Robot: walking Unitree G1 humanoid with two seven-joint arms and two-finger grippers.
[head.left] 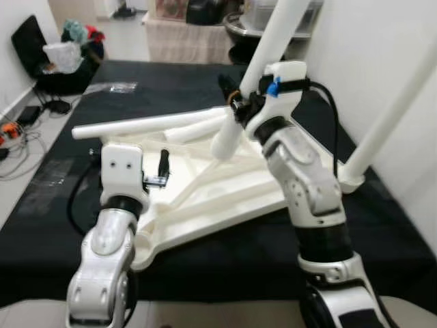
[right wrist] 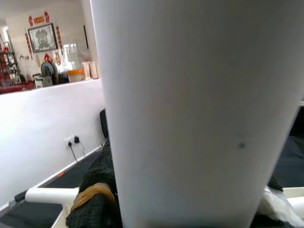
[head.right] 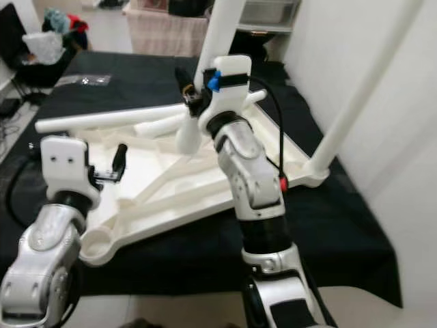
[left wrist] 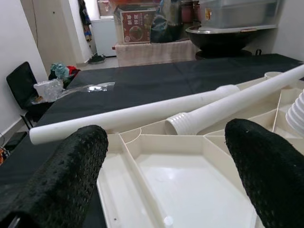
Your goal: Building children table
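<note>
— Which step is this?

— Fitting a leg. The right gripper (head.left: 235, 102), in the centre of the frame, has its fingers closed around a white leg (head.left: 256, 72) that rises toward the top edge, its lower end hanging above the upturned white tabletop (head.left: 225, 198). Another leg (head.left: 389, 116) already stands in the corner socket at the right.

— And the left gripper?

— The left gripper (left wrist: 166, 156) hovers over the tabletop at lower left, fingers wide, holding nothing.

— What next?

— I judge the held leg must be seated straight and twisted home.

— Anything lying in the tabletop's ribbed hollows?

— Two loose legs (left wrist: 142, 111) lie across its far edge, one threaded end showing. The tabletop rests on a black-covered bench (head.left: 205, 253).
</note>
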